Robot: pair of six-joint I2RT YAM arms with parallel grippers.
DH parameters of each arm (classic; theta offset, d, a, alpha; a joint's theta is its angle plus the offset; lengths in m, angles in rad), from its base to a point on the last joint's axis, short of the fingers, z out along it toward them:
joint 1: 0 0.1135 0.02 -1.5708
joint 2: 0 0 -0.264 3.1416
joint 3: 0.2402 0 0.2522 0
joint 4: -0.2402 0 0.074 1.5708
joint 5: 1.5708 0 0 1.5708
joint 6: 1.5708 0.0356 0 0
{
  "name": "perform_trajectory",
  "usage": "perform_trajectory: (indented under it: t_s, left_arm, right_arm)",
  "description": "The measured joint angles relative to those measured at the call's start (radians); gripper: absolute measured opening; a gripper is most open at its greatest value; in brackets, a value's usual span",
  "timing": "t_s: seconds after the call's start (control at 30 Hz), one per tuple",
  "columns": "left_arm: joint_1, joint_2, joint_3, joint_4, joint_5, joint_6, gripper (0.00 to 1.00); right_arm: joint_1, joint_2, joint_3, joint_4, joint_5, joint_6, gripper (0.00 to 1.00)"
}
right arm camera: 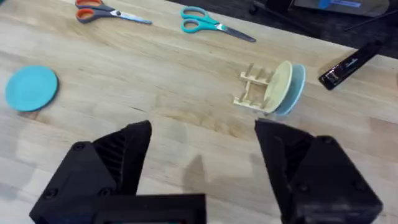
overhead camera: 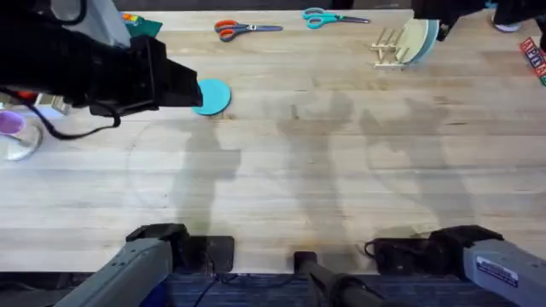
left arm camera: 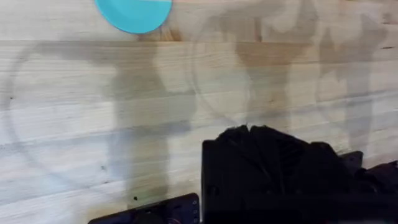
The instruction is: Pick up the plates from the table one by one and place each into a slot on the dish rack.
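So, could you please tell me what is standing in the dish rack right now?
The dish rack holds a pale yellow plate upright, with a grey-blue plate right behind it, mostly covered.

Left wrist view: turquoise plate (left arm camera: 134,14) on the table (left arm camera: 74,124), gripper body in foreground.

The plate lies flat on the light plank surface, cut off by the frame edge so only part of its round outline is seen. Grey shadows and faint curved ring marks cross the wood between the plate and the left gripper (left arm camera: 273,177). The gripper appears as a black mass well apart from the plate; finger state cannot be read.
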Motion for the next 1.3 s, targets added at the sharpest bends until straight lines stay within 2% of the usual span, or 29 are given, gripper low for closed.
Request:
perform_trajectory:
  t_s: [0.23,0.5,0.93,1.3]
  left_arm:
    - [0.090,0.113,0.000,0.026,0.078,0.091,0.043]
    - [0.146,0.201,0.000,0.088,0.150,0.161,0.043]
    - [0.191,0.311,0.000,0.127,0.166,0.203,0.042]
    - [0.292,0.398,0.000,0.145,0.238,0.260,0.042]
  right_arm:
    - [0.000,0.000,0.000,0.000,0.000,0.000,0.994]
    - [0.000,0.000,0.000,0.000,0.000,0.000,0.994]
    - [0.000,0.000,0.000,0.000,0.000,0.000,0.995]
    - [0.000,0.000,0.000,0.000,0.000,0.000,0.995]
